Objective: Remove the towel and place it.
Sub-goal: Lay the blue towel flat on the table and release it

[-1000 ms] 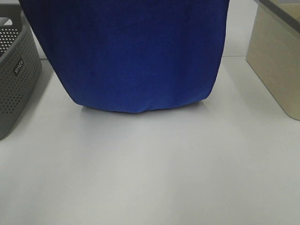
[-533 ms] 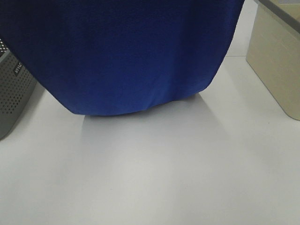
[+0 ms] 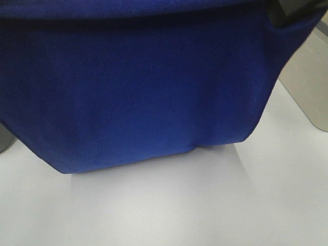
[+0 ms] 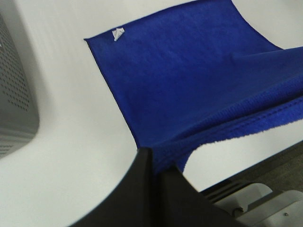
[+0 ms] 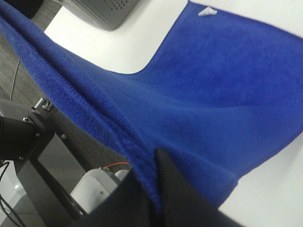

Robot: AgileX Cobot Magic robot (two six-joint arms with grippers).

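The royal-blue towel [image 3: 138, 92] hangs stretched across most of the exterior high view, and its lower hem reaches the white table [image 3: 205, 205]. In the left wrist view my left gripper [image 4: 158, 163] is shut on one top edge of the towel [image 4: 189, 80]. The white tag [image 4: 117, 34] sits at the far corner, which lies on the table. In the right wrist view my right gripper [image 5: 149, 171] is shut on the other top edge of the towel [image 5: 213, 94], with the tag [image 5: 207, 12] far off. A dark part at the upper right of the exterior high view may be the right arm.
A grey perforated basket [image 4: 14, 104] stands at the left of the table; the towel hides nearly all of it in the exterior high view. A beige box [image 3: 307, 87] stands at the right edge. Off the table edge lie grey floor and robot base parts [image 5: 28, 137].
The towel has come down and toward the high camera. It now spans the frame and covers the basket that showed at the left. Its hem has slid nearer over the table.
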